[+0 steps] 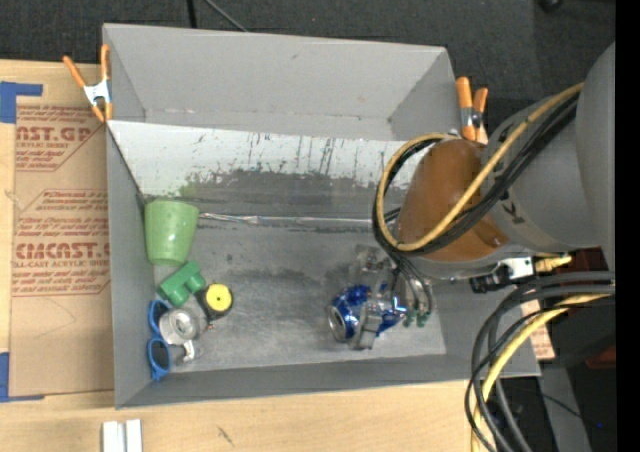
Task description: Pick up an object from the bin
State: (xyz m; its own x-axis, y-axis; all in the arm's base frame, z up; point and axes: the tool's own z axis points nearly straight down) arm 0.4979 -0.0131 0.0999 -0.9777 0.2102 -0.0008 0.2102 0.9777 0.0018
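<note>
Blue shiny thing (350, 318) part-hidden under claw (392, 308); arm (560, 180) cut off at right edge.

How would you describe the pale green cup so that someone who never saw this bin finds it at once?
Look at the grey metal bin and go to its left wall. A pale green cup lies there, just above a small cluster: a darker green block, a yellow round piece and a blue-and-silver thing. It is the biggest and palest of these.

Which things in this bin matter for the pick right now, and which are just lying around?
In play: gripper; crumpled shiny blue object beside it.
Lying about: pale green plastic cup; small green block; yellow round knob; blue-and-silver piece.
</note>
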